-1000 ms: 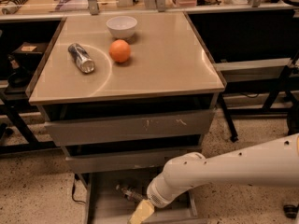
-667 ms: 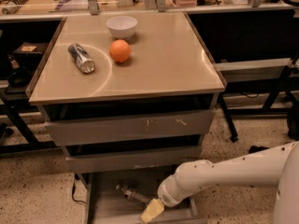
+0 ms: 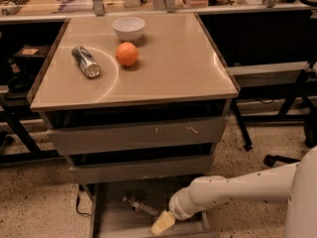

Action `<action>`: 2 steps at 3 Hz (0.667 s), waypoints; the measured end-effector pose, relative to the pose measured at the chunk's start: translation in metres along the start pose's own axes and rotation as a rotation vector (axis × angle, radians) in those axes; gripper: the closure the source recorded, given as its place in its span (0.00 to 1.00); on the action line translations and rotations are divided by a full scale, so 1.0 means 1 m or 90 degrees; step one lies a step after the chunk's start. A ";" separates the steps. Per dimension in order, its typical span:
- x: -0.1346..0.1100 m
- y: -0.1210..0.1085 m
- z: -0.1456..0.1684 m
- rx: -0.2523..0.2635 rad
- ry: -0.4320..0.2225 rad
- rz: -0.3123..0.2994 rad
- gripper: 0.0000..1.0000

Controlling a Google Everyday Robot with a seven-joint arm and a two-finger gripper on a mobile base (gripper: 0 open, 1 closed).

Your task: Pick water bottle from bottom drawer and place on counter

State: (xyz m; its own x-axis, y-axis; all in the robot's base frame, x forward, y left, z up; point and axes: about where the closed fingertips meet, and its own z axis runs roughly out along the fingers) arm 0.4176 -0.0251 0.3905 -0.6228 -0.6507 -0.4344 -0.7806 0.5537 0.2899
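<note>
- The gripper [image 3: 162,223] hangs low in the pulled-out bottom drawer [image 3: 110,222], on a white arm [image 3: 237,187] reaching in from the right. I cannot tell whether it is spread or closed.
- The water bottle [image 3: 140,207] lies on the drawer floor, just behind and left of the gripper.
- Above is a scratched grey drawer front [image 3: 138,134].
- The counter [image 3: 168,68] holds a silver can [image 3: 85,61] on its side, an orange [image 3: 127,54], and a white bowl [image 3: 129,28] farthest back.
</note>
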 end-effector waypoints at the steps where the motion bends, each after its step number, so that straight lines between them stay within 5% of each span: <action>1: 0.005 -0.016 0.035 -0.022 -0.031 0.002 0.00; 2: 0.003 -0.026 0.070 -0.058 -0.051 0.017 0.00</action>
State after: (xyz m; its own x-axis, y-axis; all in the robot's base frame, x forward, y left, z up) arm 0.4397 -0.0047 0.3220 -0.6406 -0.5905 -0.4908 -0.7672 0.5190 0.3769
